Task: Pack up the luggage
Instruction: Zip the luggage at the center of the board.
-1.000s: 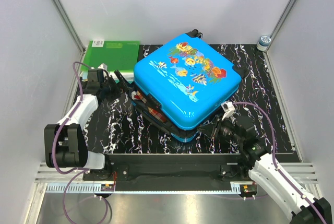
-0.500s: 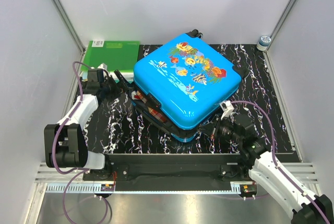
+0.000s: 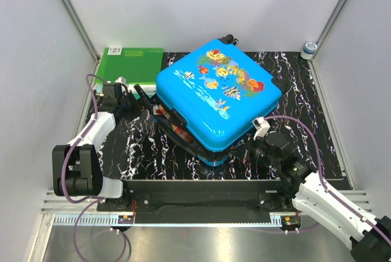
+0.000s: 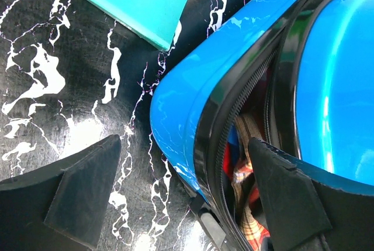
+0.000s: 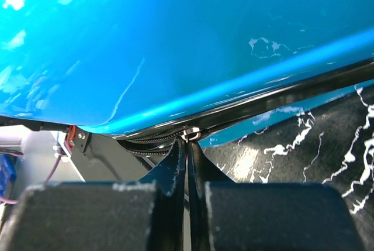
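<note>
Black marbled counter (image 3: 140, 152), white walls. Luggage (image 3: 214, 97) sits mid-counter, lid almost down. Right tool (image 5: 188, 143) is clenched, tips on the zipper seam (image 5: 280, 99) at the near corner; seam runs off rightward. Left tool (image 4: 184, 189) is released, straddling the left corner where plaid cloth (image 4: 242, 175) pokes out.

Your left arm (image 3: 98, 126) and right arm (image 3: 324, 200) both have white shells on the long links and black joints. A purple cable (image 3: 90, 85) loops along each. The left gripper (image 4: 184, 145) has matte black, wedge-shaped fingers (image 4: 82, 198). The right gripper (image 5: 188, 144) is black too, with pale scuffs.
</note>
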### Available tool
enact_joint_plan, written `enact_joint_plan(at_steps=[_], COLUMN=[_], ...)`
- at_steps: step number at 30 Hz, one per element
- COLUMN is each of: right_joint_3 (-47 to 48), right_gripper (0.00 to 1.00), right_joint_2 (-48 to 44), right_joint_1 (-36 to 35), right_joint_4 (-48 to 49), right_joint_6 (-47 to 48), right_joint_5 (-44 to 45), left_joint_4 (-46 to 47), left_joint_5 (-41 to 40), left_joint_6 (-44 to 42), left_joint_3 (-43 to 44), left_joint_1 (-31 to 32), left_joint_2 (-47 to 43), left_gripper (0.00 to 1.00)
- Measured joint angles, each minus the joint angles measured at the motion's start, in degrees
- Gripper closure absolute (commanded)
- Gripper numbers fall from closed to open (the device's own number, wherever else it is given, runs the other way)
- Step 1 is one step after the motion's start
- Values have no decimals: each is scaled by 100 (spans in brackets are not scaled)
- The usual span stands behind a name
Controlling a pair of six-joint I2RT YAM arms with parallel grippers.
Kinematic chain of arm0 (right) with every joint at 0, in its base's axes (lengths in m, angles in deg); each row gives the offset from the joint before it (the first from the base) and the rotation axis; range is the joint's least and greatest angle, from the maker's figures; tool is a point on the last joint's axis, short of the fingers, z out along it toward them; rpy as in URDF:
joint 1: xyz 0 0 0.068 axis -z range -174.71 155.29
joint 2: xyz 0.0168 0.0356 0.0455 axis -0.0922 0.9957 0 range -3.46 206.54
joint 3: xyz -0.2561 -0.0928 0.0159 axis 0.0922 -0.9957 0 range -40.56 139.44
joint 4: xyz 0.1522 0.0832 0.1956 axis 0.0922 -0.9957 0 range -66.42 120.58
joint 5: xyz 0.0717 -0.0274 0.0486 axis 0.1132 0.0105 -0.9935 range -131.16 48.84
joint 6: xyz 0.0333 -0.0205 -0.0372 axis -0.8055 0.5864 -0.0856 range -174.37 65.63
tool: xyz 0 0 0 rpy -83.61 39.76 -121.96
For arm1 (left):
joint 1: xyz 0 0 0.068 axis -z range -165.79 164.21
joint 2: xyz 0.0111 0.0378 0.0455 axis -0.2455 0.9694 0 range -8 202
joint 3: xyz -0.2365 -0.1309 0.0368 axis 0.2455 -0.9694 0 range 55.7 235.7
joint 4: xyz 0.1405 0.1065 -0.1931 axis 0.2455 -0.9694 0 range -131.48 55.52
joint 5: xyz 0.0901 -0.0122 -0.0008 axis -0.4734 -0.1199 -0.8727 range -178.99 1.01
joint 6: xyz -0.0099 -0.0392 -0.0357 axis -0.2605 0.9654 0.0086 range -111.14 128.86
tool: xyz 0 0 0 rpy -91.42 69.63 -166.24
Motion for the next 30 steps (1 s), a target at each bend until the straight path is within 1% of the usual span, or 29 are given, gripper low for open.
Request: enact_joint_plan(at_steps=[11,19,27,30], right_joint_3=[525,863,1189,1252], right_gripper=[100,100,100,100], right_joint_2=[313,560,848,901], right_joint_1=[-750,-1506,-2074,-2238], right_joint_4=[-719,-1161,-1602,-1698], right_joint_6=[-227,-389,-579,-649], right_joint_5=[1102,2096,2767,2820], left_joint_4=[24,94,151,184], left_joint_5=[-42,-39,-37,-37], left_joint_6=[2,9,11,11], left_joint_3=[-96,-269,-286,-302], left_joint_1=[0,0,0,0], left_joint_2=[-4,-13,-13,-13], left_gripper=[4,6,7,7])
